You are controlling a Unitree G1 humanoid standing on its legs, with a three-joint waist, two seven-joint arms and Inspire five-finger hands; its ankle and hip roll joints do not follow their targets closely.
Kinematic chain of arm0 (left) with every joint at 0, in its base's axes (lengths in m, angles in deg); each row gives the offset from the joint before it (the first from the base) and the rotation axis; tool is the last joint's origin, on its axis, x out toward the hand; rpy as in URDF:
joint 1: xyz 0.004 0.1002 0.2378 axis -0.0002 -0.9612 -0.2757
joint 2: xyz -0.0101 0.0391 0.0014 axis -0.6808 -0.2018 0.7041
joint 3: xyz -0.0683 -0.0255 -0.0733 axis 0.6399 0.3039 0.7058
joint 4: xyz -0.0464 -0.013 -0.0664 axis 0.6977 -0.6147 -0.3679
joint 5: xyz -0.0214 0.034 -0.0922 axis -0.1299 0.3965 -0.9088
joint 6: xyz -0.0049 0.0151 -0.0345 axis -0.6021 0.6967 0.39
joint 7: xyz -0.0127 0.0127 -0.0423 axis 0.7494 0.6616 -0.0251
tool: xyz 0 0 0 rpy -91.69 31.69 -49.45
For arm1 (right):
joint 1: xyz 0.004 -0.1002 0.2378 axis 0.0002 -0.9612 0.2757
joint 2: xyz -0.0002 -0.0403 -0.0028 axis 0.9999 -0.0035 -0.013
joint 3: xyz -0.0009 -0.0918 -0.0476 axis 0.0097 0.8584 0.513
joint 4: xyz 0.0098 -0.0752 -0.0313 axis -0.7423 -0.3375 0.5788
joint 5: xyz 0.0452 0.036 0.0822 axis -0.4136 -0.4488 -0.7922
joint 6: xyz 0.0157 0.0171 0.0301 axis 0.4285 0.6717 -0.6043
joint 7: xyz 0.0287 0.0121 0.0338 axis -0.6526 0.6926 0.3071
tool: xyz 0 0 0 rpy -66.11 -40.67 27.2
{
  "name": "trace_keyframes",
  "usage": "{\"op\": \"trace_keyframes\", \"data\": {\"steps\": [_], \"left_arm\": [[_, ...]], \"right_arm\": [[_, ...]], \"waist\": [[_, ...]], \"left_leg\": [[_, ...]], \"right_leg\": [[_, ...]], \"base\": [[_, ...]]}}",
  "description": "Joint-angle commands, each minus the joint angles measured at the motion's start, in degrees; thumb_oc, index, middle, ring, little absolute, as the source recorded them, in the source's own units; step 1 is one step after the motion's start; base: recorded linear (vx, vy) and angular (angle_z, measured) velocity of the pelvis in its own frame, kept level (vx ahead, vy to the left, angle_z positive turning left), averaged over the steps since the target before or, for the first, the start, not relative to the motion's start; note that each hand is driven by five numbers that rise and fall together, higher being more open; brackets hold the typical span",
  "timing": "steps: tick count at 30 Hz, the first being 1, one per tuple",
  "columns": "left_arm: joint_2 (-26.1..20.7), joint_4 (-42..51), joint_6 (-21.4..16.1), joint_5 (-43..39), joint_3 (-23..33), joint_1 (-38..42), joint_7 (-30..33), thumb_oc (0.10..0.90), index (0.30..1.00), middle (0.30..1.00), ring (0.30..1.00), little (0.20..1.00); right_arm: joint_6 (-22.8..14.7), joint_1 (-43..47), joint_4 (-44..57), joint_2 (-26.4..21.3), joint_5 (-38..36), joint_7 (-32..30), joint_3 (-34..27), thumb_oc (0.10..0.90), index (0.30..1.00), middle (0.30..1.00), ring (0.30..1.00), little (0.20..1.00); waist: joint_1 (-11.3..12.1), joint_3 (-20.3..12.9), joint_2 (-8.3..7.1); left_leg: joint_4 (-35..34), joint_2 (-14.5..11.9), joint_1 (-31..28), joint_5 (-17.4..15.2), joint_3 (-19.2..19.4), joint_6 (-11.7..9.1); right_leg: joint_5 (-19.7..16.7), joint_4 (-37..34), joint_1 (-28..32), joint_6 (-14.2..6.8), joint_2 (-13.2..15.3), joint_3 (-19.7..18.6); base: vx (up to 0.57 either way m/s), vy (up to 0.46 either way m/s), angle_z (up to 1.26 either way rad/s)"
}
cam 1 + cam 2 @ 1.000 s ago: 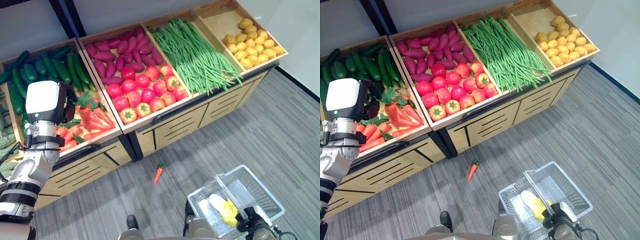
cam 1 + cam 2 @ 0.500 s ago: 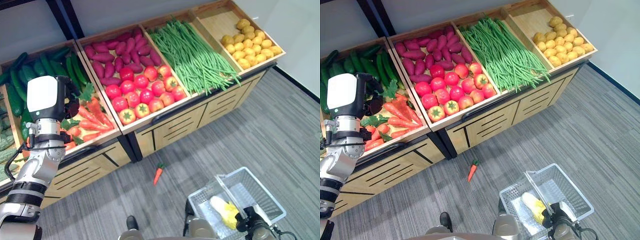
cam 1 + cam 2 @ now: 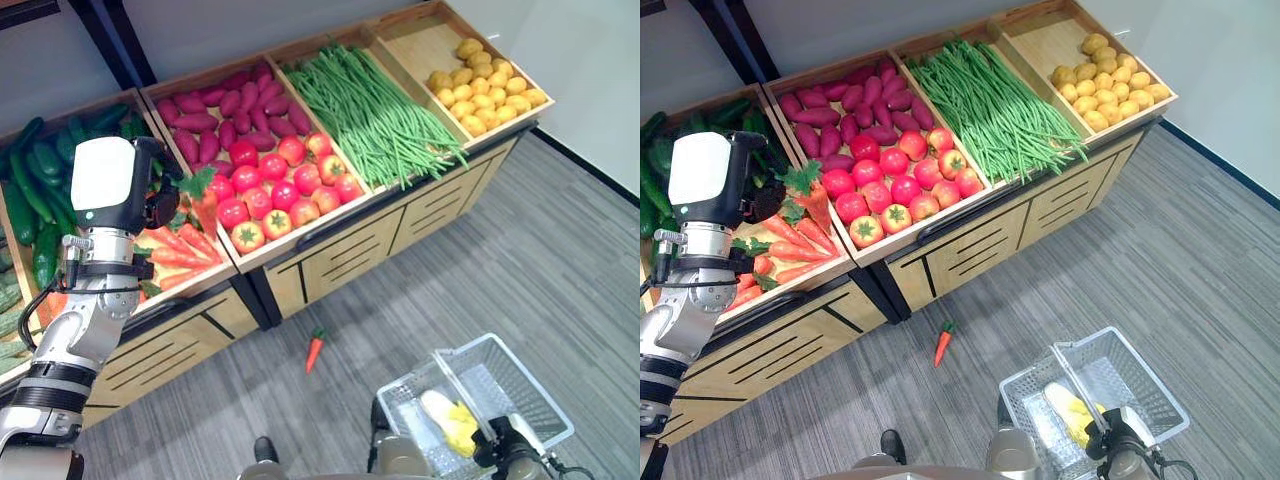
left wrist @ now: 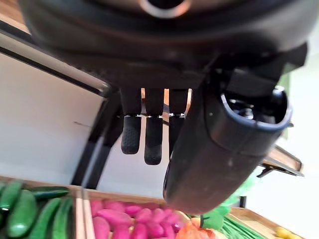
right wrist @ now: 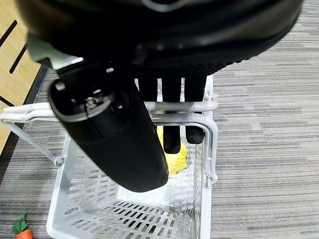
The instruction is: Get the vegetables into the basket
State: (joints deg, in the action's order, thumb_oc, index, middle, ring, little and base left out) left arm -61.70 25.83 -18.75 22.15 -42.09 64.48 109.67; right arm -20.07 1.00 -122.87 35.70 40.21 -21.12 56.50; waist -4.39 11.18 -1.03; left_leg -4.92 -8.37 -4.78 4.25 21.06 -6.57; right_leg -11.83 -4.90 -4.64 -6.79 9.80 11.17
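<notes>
Left hand [image 3: 160,205], above the carrot bin [image 3: 190,285]: fingers curled round one leafy carrot [image 3: 203,205]. Right hand [image 5: 172,114], near right: fingers hooked round the handle of the white basket [image 3: 545,395], napa cabbage inside. Another carrot [image 3: 315,352] lies on the floor.

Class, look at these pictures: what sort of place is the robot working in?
Probably a shop's produce section or a mock-up: wooden bins of tomatoes, green beans, and a plastic shopping basket.

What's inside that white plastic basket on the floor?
A white and yellow napa cabbage lies in the white plastic basket. The right hand, fingers curled round the basket's handle, covers part of the inside.
</notes>
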Motion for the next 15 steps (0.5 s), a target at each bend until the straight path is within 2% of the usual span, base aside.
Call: {"op": "trace_keyframes", "data": {"steps": [1,5,8,9,10,12,14,15], "left_arm": [[-5.6,4.8,-3.0,1.3,0.7,8.3,1.3,0.4,0.3,0.3,0.3,0.3],[-5.7,6.4,-3.9,1.0,-0.8,9.8,0.8,0.4,0.3,0.3,0.3,0.3],[-6.5,6.6,-4.4,0.1,-1.8,10.6,0.3,0.4,0.3,0.3,0.3,0.3],[-6.8,6.7,-4.6,-0.4,-2.1,10.8,0.1,0.4,0.3,0.3,0.3,0.3],[-7.4,7.4,-4.4,-1.3,-1.7,10.6,-0.5,0.4,0.3,0.3,0.3,0.3],[-7.7,8.2,-4.5,-1.9,-0.4,9.4,-1.2,0.4,0.3,0.3,0.3,0.3],[-7.8,9.7,-4.8,-2.1,1.5,7.7,-2.1,0.4,0.3,0.3,0.3,0.3],[-6.8,10.2,-5.3,-2.4,2.8,5.9,-2.6,0.4,0.3,0.3,0.3,0.3]], "right_arm": [[-0.8,-0.1,1.4,-1.9,0.0,-1.8,-1.0,0.4,0.3,0.3,0.3,0.3],[-0.5,-0.5,1.1,-1.2,-0.5,-1.8,-1.6,0.4,0.3,0.3,0.3,0.3],[-0.4,-0.5,0.8,-0.5,-0.7,-1.9,-1.2,0.4,0.3,0.3,0.3,0.3],[-0.3,-0.4,0.9,-0.4,-0.7,-1.9,-1.0,0.4,0.3,0.3,0.3,0.3],[-0.2,-0.2,0.9,-0.1,-0.4,-2.0,-0.8,0.4,0.3,0.3,0.3,0.3],[-0.1,0.0,1.0,-0.2,-0.2,-1.7,-0.7,0.4,0.3,0.3,0.3,0.3],[0.4,-0.1,0.9,-0.1,0.2,-1.5,-0.6,0.4,0.3,0.3,0.3,0.3],[0.5,-0.8,0.8,-0.1,0.5,-1.4,-1.1,0.4,0.3,0.3,0.3,0.3]], "waist": [[-1.8,0.0,-4.16],[-2.8,0.1,-4.66],[-2.6,0.4,-4.54],[-2.3,0.6,-4.43],[-1.1,0.6,-3.22],[-0.9,0.3,-3.21],[-0.4,-0.6,-3.79],[-0.7,-1.4,-3.64]], "left_leg": [[5.8,4.1,1.6,-7.8,-1.5,2.2],[4.1,5.4,1.3,-7.7,1.2,3.1],[4.7,4.3,1.4,-8.0,4.0,3.5],[4.9,3.9,1.6,-7.9,4.9,3.7],[4.7,2.5,1.8,-8.1,6.7,3.7],[3.9,2.4,1.8,-7.5,7.8,3.6],[3.1,2.1,0.9,-6.5,9.7,2.7],[2.9,1.5,0.3,-5.4,10.6,1.6]], "right_leg": [[2.1,3.9,2.6,-6.9,6.0,-2.3],[-2.4,3.0,-0.6,-8.2,6.5,-5.3],[-1.2,5.6,-2.3,-8.2,5.9,-5.9],[-0.1,8.0,-2.5,-8.0,6.0,-4.6],[3.8,14.8,-1.7,-7.7,7.4,1.2],[5.2,16.8,-1.8,-7.4,7.7,2.4],[5.7,12.4,0.0,-7.1,6.6,4.8],[7.4,7.8,2.3,-6.2,4.6,5.9]], "base": [[-0.05,0.145,-0.02],[-0.06,0.112,-0.18],[-0.1,0.03,-0.84],[-0.18,0.072,-0.93],[-0.15,0.069,-0.97],[-0.09,0.012,-1.09],[0.03,-0.204,-0.65],[0.08,-0.29,-0.53]]}}
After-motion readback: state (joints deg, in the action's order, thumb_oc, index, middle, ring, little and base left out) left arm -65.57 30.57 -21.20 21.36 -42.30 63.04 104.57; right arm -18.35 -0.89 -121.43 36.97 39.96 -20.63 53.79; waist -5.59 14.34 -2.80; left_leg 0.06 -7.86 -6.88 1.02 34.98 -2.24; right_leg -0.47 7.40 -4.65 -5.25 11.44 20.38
